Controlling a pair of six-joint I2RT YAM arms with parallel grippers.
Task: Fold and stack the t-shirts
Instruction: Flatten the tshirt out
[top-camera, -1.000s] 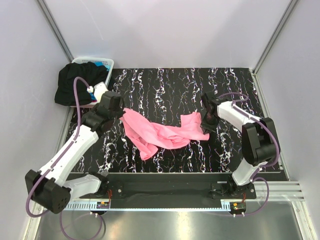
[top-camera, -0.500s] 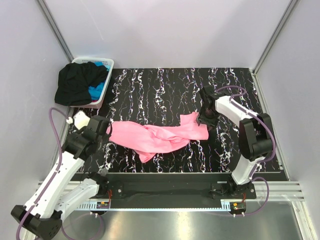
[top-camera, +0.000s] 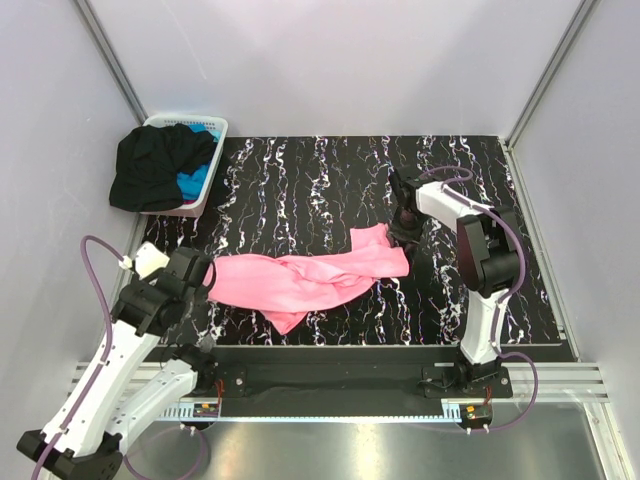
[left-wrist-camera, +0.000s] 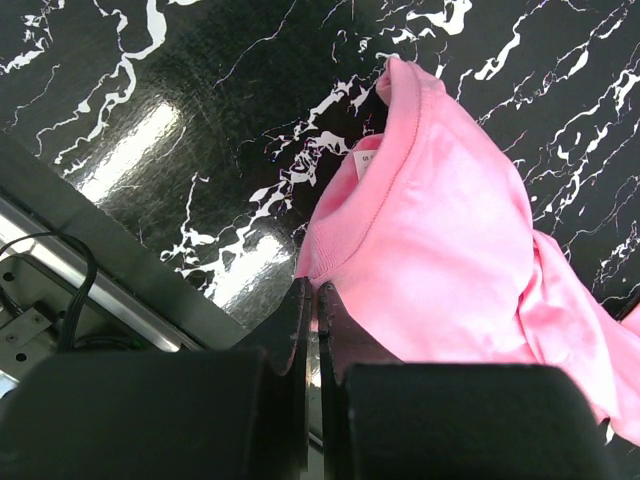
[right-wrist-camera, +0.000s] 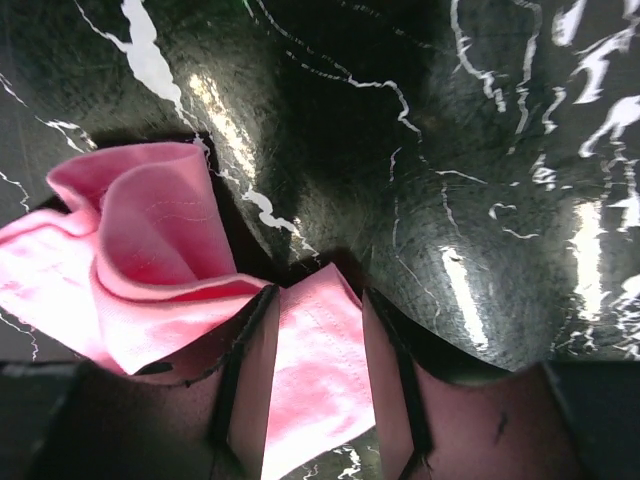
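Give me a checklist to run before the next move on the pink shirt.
1. Left end effector shut on the pink t-shirt near its neckline: ok.
2. Right end effector clamped on the other end: not ok. The jaws stand apart with the cloth lying between them.
3. Shirt spread flat: not ok. It lies bunched and twisted across the table.
4. Black t-shirt and blue t-shirt out of the way in the basket: ok.
5. Which side of the shirt faces up: cannot tell.
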